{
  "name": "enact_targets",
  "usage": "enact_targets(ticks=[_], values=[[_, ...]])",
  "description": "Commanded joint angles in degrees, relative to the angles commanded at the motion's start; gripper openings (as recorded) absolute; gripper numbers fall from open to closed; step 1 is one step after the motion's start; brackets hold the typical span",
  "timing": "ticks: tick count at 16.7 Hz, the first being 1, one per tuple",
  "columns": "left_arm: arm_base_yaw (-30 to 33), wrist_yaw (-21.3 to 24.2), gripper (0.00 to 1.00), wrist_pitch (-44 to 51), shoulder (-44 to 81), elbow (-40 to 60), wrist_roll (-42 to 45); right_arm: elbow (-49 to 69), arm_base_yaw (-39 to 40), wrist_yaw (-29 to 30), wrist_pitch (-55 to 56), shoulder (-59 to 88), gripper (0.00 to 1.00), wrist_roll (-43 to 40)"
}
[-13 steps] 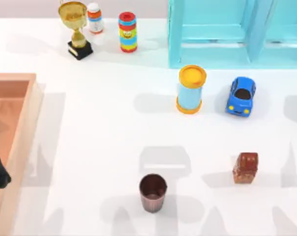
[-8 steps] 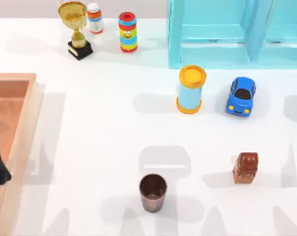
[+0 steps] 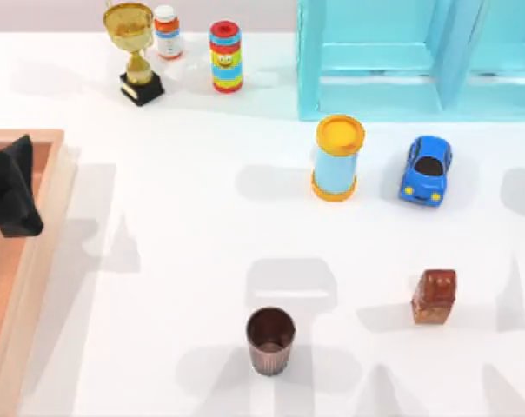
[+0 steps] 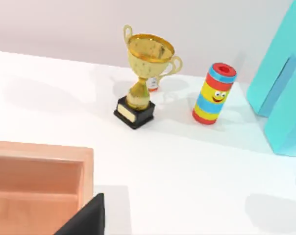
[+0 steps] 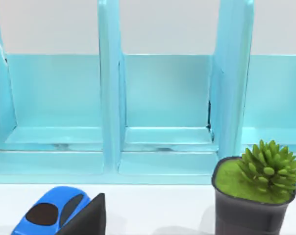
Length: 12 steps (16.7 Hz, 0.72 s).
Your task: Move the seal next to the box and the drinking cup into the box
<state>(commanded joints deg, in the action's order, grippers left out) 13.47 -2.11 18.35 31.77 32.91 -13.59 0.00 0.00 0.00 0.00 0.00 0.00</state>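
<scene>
Nothing is done yet: the small reddish-brown mottled seal block and the dark brown ribbed drinking cup stand well apart from the shallow light-wood box, over which hovers the left end effector, its grip state impossible to tell.

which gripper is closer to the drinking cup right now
Left. The left gripper hangs over the box rim at the table's left edge, well off from the drinking cup. The right gripper is out of the top view, so that comparison is uncertain.
</scene>
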Motion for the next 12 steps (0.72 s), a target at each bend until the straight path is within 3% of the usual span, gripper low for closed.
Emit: enact_targets(ticks=[12], values=[[29.74, -5.05, 1.0, 40.19, 70.1, 69.23, -29.17, 0.0, 0.0, 0.0, 0.0, 0.0, 1.0, 0.0]])
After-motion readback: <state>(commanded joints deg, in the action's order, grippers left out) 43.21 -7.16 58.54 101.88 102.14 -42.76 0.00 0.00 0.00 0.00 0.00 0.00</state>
